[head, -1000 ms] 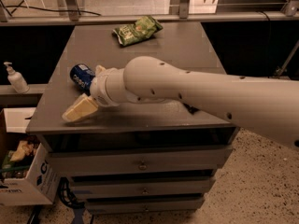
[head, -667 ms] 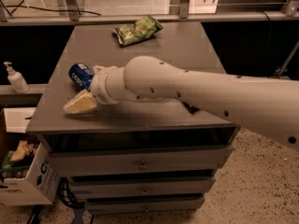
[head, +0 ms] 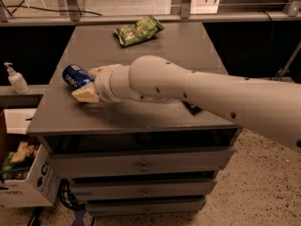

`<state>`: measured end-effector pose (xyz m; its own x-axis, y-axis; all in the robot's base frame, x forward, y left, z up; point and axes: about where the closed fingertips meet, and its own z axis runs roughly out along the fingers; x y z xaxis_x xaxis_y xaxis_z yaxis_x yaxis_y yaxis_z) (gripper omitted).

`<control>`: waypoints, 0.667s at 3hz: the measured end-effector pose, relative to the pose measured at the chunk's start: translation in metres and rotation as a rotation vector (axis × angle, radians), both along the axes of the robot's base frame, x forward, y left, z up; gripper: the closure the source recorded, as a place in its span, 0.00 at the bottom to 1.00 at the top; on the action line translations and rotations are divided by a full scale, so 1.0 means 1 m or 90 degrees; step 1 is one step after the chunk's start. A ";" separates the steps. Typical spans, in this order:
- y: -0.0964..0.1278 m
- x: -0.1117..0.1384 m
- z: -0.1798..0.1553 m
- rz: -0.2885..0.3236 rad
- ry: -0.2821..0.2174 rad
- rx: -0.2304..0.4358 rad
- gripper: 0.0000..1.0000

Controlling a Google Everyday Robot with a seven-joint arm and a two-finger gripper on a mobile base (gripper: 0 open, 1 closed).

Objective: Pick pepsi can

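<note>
The pepsi can (head: 76, 76) lies on its side near the left edge of the grey cabinet top (head: 155, 51), blue with white lettering, well apart from the green chip bag (head: 138, 30) at the far edge. The gripper (head: 84, 83) sits low over the top at the can's right end, its 2 cream fingers (head: 86, 95) spread apart, 1 in front of the can and 1 behind it. A dark wrapper (head: 193, 109) shows under the white arm (head: 197, 91).
</note>
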<state>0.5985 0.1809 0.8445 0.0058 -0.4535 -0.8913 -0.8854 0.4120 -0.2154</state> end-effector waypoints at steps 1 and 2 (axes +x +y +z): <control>-0.004 -0.006 0.007 0.011 -0.007 0.009 0.87; -0.008 -0.014 0.023 0.042 -0.016 0.030 1.00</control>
<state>0.5845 0.1728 0.8675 0.0565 -0.4085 -0.9110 -0.9057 0.3631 -0.2189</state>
